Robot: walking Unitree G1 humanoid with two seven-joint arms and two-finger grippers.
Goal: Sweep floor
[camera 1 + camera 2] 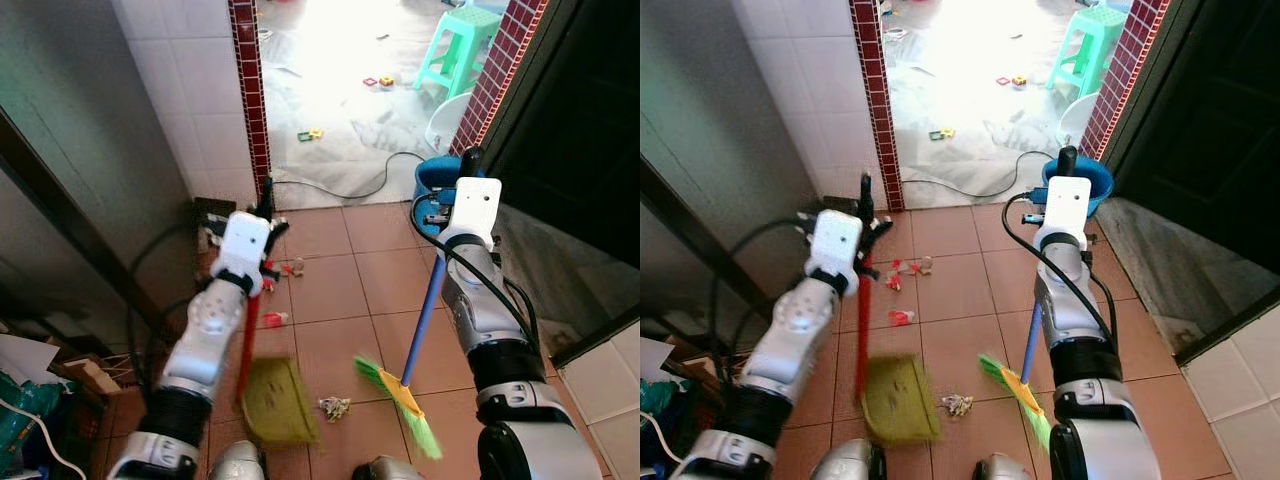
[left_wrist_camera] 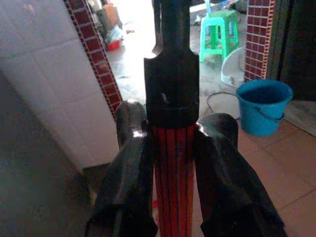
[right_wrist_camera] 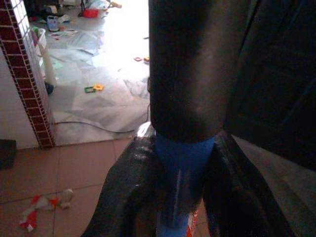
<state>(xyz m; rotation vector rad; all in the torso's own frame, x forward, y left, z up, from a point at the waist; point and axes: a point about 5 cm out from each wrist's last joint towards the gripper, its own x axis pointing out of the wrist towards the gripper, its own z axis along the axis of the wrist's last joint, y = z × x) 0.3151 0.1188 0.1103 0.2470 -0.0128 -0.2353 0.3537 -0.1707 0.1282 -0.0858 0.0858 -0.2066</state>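
Low in the middle of the frame, on the terracotta floor tiles (image 1: 330, 290), the broom (image 1: 400, 392) rests its green and yellow bristles just right of a small clump of litter (image 1: 334, 407), its blue shaft slanting up and right toward the right gripper (image 3: 185, 163). That gripper's fingers (image 3: 123, 197) are pressed on either side of the blue shaft, right below its black end grip. Left of the litter sits the dustpan (image 1: 276, 400), olive-yellow and slightly blurred, mouth facing the debris, with its red ribbed handle rising up to the left gripper (image 2: 170, 163). Those fingers (image 2: 123, 187) pinch the red handle just under its black top piece. More scraps (image 1: 288, 268) in red and white lie on the tiles higher up, beside the left arm, and one red bit (image 1: 273, 319) sits nearer the dustpan handle. At the upper right of the frame a blue bucket (image 1: 440, 190) stands by the brick-red tiled door post, partly behind the right wrist. Beyond the doorway, in bright light, a green plastic stool (image 1: 458, 45) stands at the top right, small toys (image 1: 310, 134) lie scattered on a pale floor, and a dark cable (image 1: 350, 190) curls across the threshold.
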